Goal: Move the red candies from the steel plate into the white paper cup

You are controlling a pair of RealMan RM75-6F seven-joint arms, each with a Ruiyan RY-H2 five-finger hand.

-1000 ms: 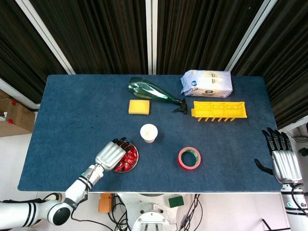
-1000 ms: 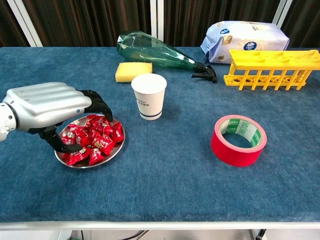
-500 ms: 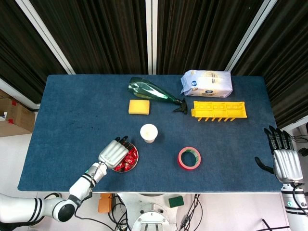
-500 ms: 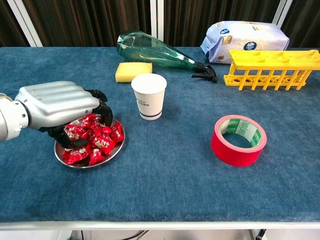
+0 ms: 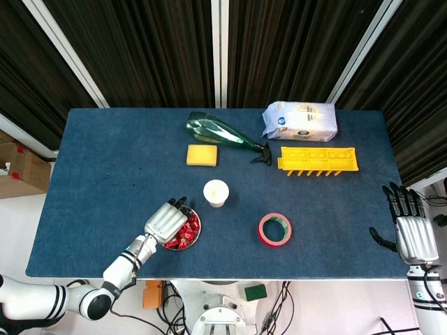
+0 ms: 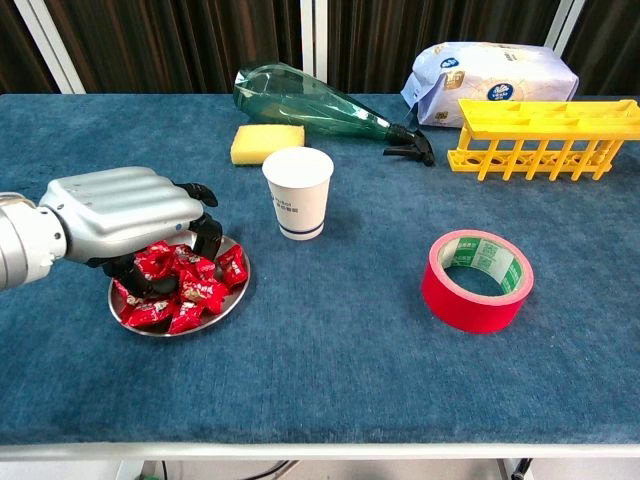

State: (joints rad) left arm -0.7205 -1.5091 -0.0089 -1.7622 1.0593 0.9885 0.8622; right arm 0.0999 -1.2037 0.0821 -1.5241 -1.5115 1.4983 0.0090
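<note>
Left hand (image 6: 130, 215) lower onto red candies (image 6: 190, 290).

text: none legible | white paper cup (image 6: 298, 192) print, bag (image 6: 493, 70) logos: blurred

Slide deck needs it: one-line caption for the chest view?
Left hand reaches into red candies on steel plate, white paper cup standing just beyond.

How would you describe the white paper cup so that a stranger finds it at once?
On the blue table, look near the middle, just in front of the yellow sponge. The white paper cup stands upright there, right of the steel plate; it is the only white, open-topped thing.
</note>
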